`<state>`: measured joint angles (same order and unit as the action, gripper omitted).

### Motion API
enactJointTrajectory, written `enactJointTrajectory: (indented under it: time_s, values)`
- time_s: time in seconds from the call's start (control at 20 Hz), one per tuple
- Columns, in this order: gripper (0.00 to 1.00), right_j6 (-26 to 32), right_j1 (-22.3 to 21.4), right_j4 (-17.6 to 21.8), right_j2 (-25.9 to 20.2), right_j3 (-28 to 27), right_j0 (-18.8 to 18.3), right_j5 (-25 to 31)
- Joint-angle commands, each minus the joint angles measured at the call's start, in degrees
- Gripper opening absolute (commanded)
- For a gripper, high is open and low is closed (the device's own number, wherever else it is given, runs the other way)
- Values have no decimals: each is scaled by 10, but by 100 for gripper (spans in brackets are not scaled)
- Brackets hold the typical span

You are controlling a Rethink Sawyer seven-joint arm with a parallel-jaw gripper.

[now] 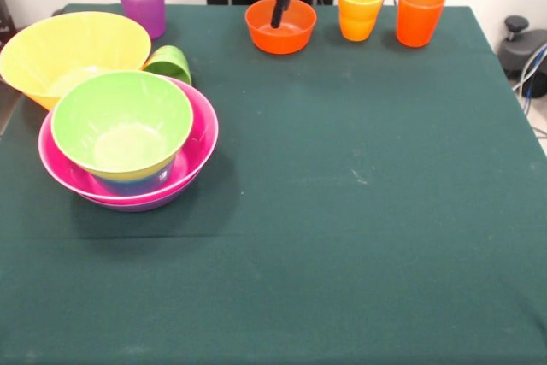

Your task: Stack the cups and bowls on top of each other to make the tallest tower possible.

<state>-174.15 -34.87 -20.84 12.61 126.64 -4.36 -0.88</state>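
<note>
You see the tower (128, 147) near the table's (342, 237) left edge, much free cloth at its right, and the gripper (276, 19) above the orange bowl (280, 27), grip unclear.

No legible text, label, brand, number or sign appears in the front view. The cups, the bowls, the green table covering and the visible part of the arm carry no readable markings.
</note>
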Motion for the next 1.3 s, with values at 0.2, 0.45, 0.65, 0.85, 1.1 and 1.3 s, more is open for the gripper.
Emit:
enactJointTrajectory:
  time_s: [0.2, 0.45, 0.65, 0.85, 1.1, 1.3]
  values:
    - [100, -57, 35, -5, -78, -10, 33, -4]
    - [100, -63, 42, -3, -79, -1, 49, -15]
    - [100, -61, 43, 14, -91, 12, 28, -35]
    - [100, -64, 38, 12, -90, 18, 17, -37]
    - [100, -67, 13, 7, -82, 37, 23, -27]
    - [100, -66, -26, 3, -69, 61, 45, 1]
